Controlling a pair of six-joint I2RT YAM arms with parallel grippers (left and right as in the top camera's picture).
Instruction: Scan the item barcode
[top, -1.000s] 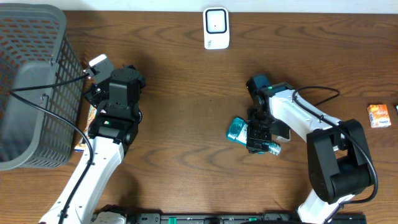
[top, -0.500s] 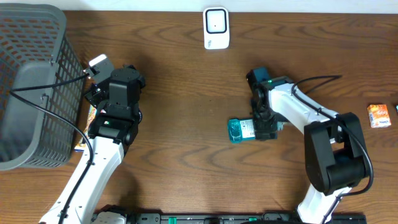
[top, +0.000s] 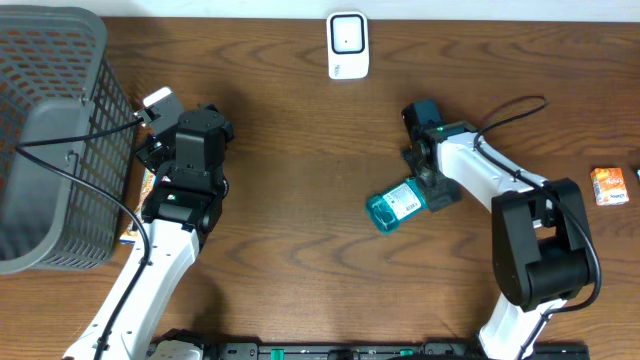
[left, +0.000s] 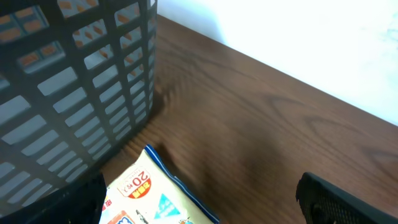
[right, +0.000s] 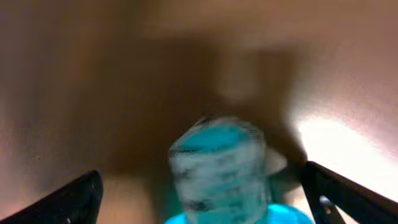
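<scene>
Though the right wrist view is blurred, right gripper (right: 200, 177) has its fingers spread wide either side of teal item (top: 395, 207), apparently not clamping it. Item is tilted, mid-right of table (top: 300, 210), at the gripper's tip. Orange carton (top: 608, 185) near right edge. Left gripper (left: 200, 185) also spread, over snack packet (left: 140, 194) beside grey basket (top: 50, 120). White scanner (top: 348, 45) at far edge, well apart from the item.

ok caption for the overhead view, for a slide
Right claw open around a teal bottle, white scanner beyond, gray basket at far left.
</scene>
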